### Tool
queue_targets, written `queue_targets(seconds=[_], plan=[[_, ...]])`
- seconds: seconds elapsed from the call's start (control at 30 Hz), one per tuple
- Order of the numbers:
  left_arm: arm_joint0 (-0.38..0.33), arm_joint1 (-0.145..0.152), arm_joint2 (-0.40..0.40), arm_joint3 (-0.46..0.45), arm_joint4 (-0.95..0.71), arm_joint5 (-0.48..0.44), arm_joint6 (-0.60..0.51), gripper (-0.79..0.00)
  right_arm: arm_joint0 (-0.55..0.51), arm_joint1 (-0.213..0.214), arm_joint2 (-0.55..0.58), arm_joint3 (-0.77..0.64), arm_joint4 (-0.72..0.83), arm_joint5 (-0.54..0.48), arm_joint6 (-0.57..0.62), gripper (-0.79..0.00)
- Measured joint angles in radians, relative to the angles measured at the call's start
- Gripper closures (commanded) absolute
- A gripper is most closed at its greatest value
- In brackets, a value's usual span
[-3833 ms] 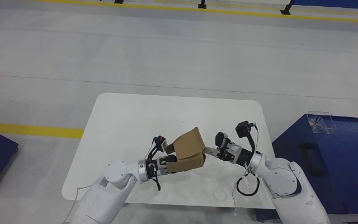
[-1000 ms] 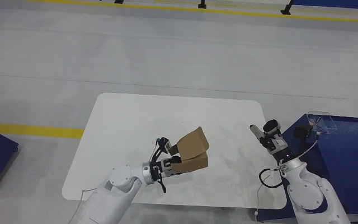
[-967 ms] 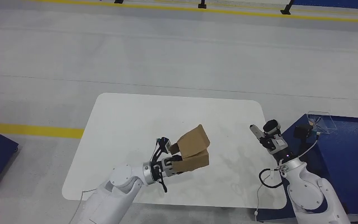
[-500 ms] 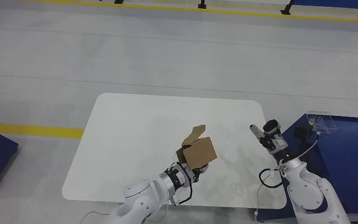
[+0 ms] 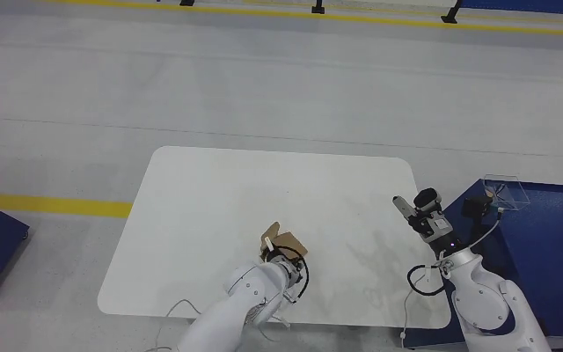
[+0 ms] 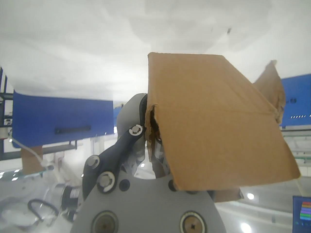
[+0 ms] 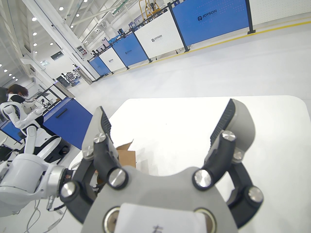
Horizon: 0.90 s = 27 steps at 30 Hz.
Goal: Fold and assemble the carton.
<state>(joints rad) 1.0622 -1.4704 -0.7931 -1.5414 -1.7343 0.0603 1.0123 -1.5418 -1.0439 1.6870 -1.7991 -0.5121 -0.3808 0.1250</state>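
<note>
A brown cardboard carton (image 6: 213,132) is held up by one wall, and my left gripper (image 6: 151,144) is shut on that wall. From above only a small piece of the carton (image 5: 281,238) sticks out past the left wrist, near the front edge of the white table (image 5: 264,185). My right gripper (image 7: 167,120) stands open with nothing between its fingers. It hovers at the table's right edge (image 5: 406,209), well apart from the carton (image 7: 126,155), which has one flap standing up.
A blue cabinet (image 5: 510,238) stands just right of the table, with a clear plastic box (image 5: 504,190) on top. Another blue unit (image 5: 9,236) sits at the far left. The table's back and left parts are bare.
The right gripper drew back from the carton to the table's right edge and has held still since. The left arm swung the carton toward the front edge and turned it under its wrist.
</note>
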Motion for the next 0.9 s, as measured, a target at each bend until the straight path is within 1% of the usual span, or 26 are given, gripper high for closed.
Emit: queue_targets(seconds=[0.1, 0.13, 0.2, 0.33, 0.43, 0.53, 0.6, 0.73, 0.83, 0.9], plan=[[-0.026, -0.016, 0.033, 0.033, 0.023, -0.031, 0.058, 0.000, 0.000, 0.000, 0.000, 0.000, 0.000, 0.000, 0.000, -0.785], [-0.032, -0.020, 0.041, 0.041, 0.026, -0.035, 0.067, -0.105, 0.000, 0.000, 0.000, 0.000, 0.000, 0.000, 0.000, -0.785], [-0.042, -0.030, 0.055, 0.056, 0.024, -0.040, 0.073, -0.785, 0.000, 0.000, 0.000, 0.000, 0.000, 0.000, 0.000, -0.785], [-0.059, -0.045, 0.075, 0.078, 0.030, -0.031, 0.040, -0.785, 0.000, 0.000, 0.000, 0.000, 0.000, 0.000, 0.000, -0.785], [-0.061, -0.052, 0.081, 0.072, 0.054, -0.030, -0.001, -0.785, 0.000, 0.000, 0.000, 0.000, 0.000, 0.000, 0.000, -0.785], [-0.046, -0.054, 0.080, 0.045, 0.076, -0.023, -0.027, -0.785, 0.000, 0.000, 0.000, 0.000, 0.000, 0.000, 0.000, -0.785], [-0.026, -0.051, 0.076, 0.007, 0.102, -0.014, -0.048, -0.785, 0.000, 0.000, 0.000, 0.000, 0.000, 0.000, 0.000, -0.785], [0.046, -0.034, 0.050, -0.120, 0.172, 0.015, -0.093, -0.785, 0.000, 0.000, 0.000, 0.000, 0.000, 0.000, 0.000, -0.785], [0.126, -0.008, 0.012, -0.253, 0.273, 0.062, -0.136, -0.785, 0.000, 0.000, 0.000, 0.000, 0.000, 0.000, 0.000, -0.785], [0.185, 0.012, -0.028, -0.348, 0.335, 0.112, -0.197, -0.785, 0.000, 0.000, 0.000, 0.000, 0.000, 0.000, 0.000, -0.785]])
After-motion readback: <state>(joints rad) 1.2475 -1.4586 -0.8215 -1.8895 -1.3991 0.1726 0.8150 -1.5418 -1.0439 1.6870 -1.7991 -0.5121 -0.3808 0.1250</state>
